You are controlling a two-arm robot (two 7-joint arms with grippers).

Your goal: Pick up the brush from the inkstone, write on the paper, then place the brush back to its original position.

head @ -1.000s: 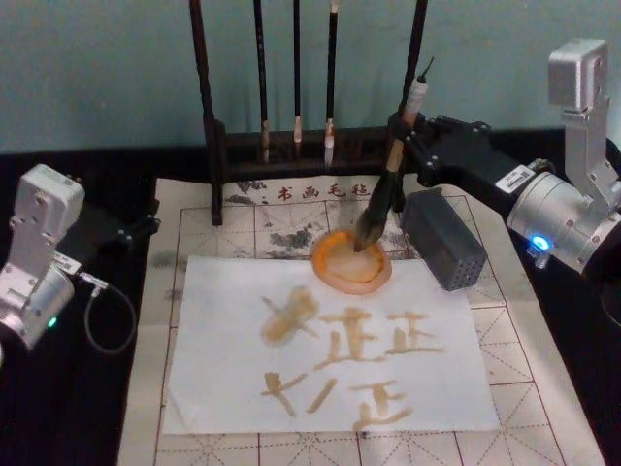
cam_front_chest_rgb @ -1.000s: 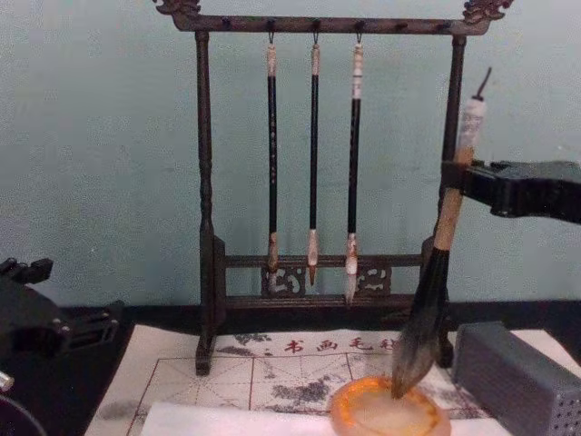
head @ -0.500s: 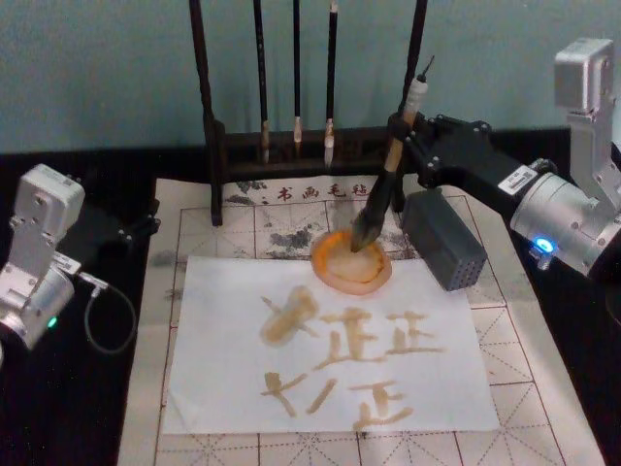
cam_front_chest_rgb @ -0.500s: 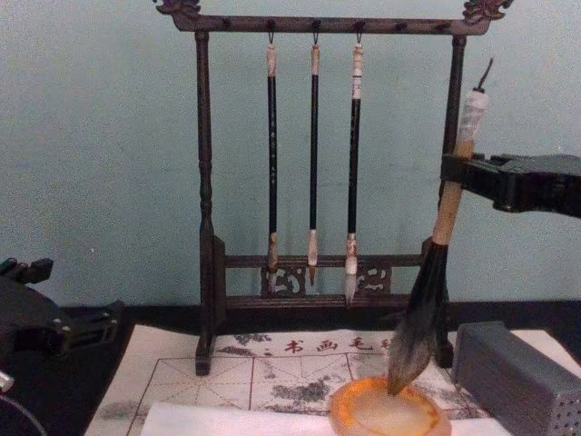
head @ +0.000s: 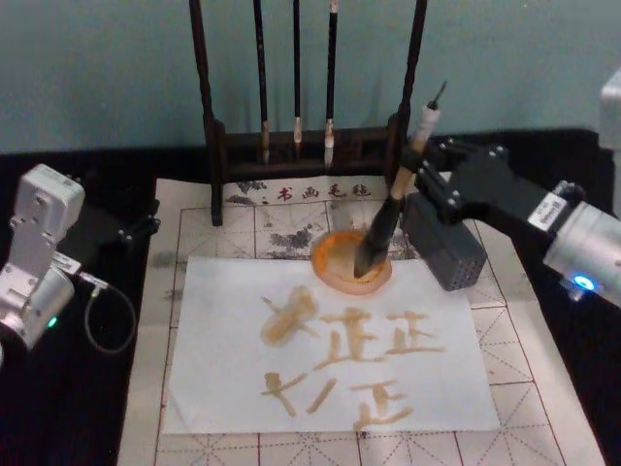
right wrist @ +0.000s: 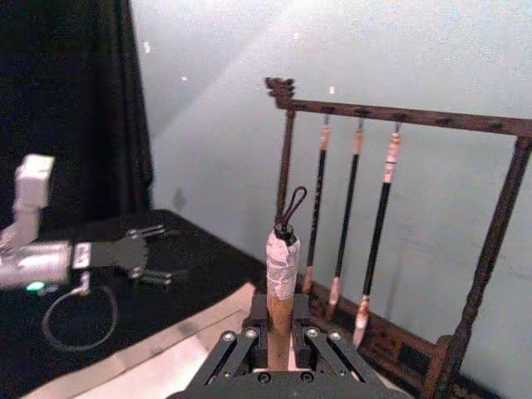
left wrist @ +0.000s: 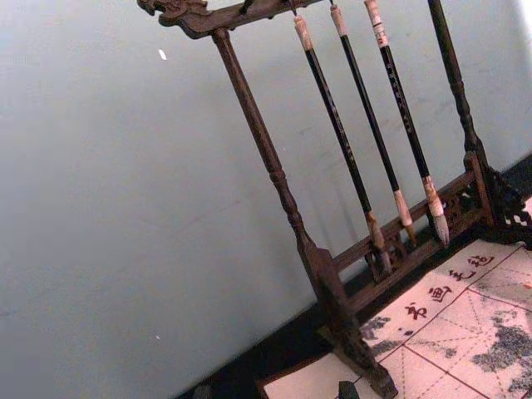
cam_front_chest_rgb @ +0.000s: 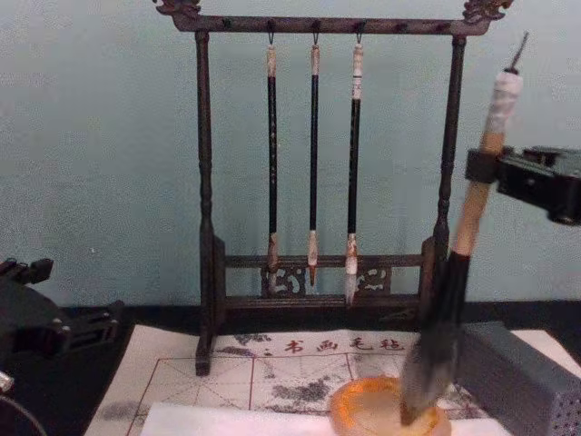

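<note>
The brush is gripped by the right gripper, whose fingers are closed on the pale wooden handle just below the white-taped top. In the right wrist view the handle is seen clamped between the two black jaws of that gripper. The brush is held tilted, with its top leaned toward the robot's right and its bristles lowered into the inkstone. In the chest view the bristle tip is seen down inside the orange-brown dish, on its right half (whether the hairs press on the bottom cannot be told).

The inkstone is set on the far edge of the paper, which is laid on a cream mat with red grid lines. Several orange-brown strokes and characters are seen on the white sheet. A grey perforated block is placed just right of the inkstone, beneath the right gripper.

The left gripper is parked at the left side of the table, well apart from the paper; its fingers are seen spread with nothing between them. Three thin brushes are hung from the dark wooden rack behind the mat
</note>
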